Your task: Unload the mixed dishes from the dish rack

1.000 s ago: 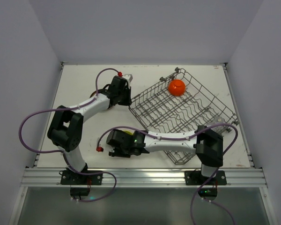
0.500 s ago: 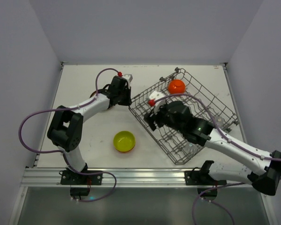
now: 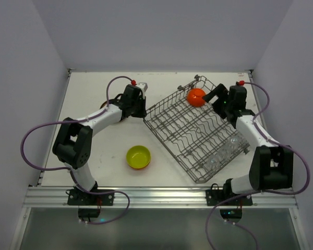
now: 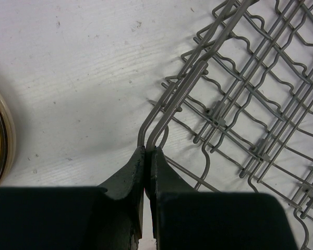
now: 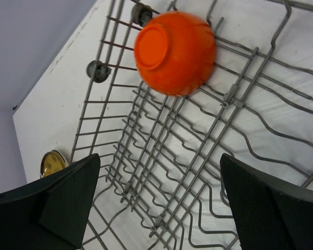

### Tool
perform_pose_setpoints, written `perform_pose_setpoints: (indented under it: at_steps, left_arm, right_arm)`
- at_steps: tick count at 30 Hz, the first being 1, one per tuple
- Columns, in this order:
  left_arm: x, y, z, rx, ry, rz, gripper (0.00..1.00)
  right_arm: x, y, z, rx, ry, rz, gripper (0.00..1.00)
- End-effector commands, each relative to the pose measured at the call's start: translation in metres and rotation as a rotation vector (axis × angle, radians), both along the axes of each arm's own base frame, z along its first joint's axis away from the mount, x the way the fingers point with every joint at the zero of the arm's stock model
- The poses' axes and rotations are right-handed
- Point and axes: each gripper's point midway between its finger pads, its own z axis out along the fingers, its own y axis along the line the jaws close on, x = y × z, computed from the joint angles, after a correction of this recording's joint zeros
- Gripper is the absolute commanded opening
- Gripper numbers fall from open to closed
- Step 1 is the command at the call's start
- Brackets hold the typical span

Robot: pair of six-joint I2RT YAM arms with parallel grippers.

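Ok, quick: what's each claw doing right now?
Left claw: closed, pinching the corner wire of the rack.
Right claw: open, empty, over the orange bowl in the rack.

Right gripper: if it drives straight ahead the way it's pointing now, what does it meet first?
Most likely the orange bowl, lying tipped in the dish rack dead ahead of the open right gripper. Depth is unclear, so the rack's tines beneath could touch first.

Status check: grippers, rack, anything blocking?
Left gripper shut on dish rack corner. Right gripper open over orange bowl, base up in rack. Yellow-green bowl out on table. Nothing blocking the bowl.
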Motion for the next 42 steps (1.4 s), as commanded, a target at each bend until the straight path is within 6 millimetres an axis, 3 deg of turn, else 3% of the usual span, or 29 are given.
perform_pose_setpoints:
  at_steps: [1,3,5,15,18,22,25,28,42]
  left_arm:
    - [-0.014,-0.008,-0.006,-0.019,0.043,-0.030,0.00]
    - [-0.014,-0.007,-0.006,-0.017,0.042,-0.028,0.00]
    - [-0.013,-0.008,-0.007,-0.016,0.043,-0.028,0.00]
    - [-0.014,-0.007,-0.008,-0.012,0.047,-0.026,0.00]
    - [-0.013,-0.006,-0.007,-0.013,0.045,-0.025,0.00]
    - [-0.014,-0.007,-0.009,-0.010,0.048,-0.027,0.00]
    - [-0.014,-0.007,-0.009,-0.010,0.050,-0.028,0.00]
    - [-0.013,-0.007,-0.008,-0.013,0.046,-0.028,0.00]
    - [-0.014,-0.008,-0.009,-0.012,0.049,-0.032,0.00]
  right_arm:
    - [0.034,-0.011,0.033,0.144,-0.074,-0.144,0.99]
    - [0.050,-0.023,0.021,0.181,-0.024,-0.190,0.99]
    - [0.065,-0.022,0.013,0.205,-0.013,-0.166,0.99]
    - [0.102,-0.018,-0.023,0.246,-0.068,-0.101,0.99]
    - [0.108,-0.014,-0.028,0.264,-0.086,-0.074,0.99]
    - [0.118,-0.019,-0.053,0.256,-0.052,-0.094,0.99]
    - [0.124,-0.020,-0.062,0.264,-0.037,-0.086,0.99]
    - [0.127,-0.017,-0.055,0.280,-0.068,-0.062,0.99]
    - [0.137,-0.018,-0.082,0.298,0.046,-0.092,0.99]
